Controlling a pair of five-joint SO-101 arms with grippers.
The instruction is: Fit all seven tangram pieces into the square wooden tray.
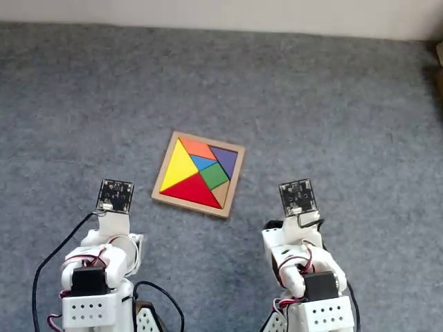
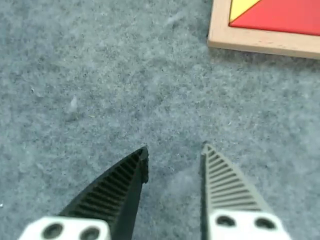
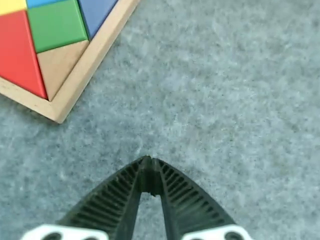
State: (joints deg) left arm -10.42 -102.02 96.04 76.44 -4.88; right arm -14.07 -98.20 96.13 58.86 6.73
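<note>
From above, the square wooden tray [image 1: 188, 205] lies turned at an angle on the grey carpet [image 1: 332, 104], midway between the two arms and a little ahead of them. All seven pieces sit flat inside it: a large yellow triangle [image 1: 178, 169] and a large red triangle [image 1: 192, 188] fill the side nearer the left arm [image 1: 97, 277], an orange piece [image 1: 197, 147] lies along the far edge, a purple piece [image 1: 225, 160] is at the far corner on the side of the right arm [image 1: 304, 277], with a small blue triangle [image 1: 203, 163] and a green square [image 1: 215, 176] in the middle and a plain wood triangle [image 1: 223, 196] at the near corner. Both arms are folded back close to their bases, apart from the tray. In the left wrist view, the left gripper [image 2: 175, 146] hangs over bare carpet with its fingers parted by a clear gap and nothing between them; one corner of the tray, with the red and yellow triangles, is near but not touching. In the right wrist view, the right gripper [image 3: 150, 161] has its fingertips pressed together and grips nothing; the tray corner holding the plain wood triangle and green square lies just off to the side
</note>
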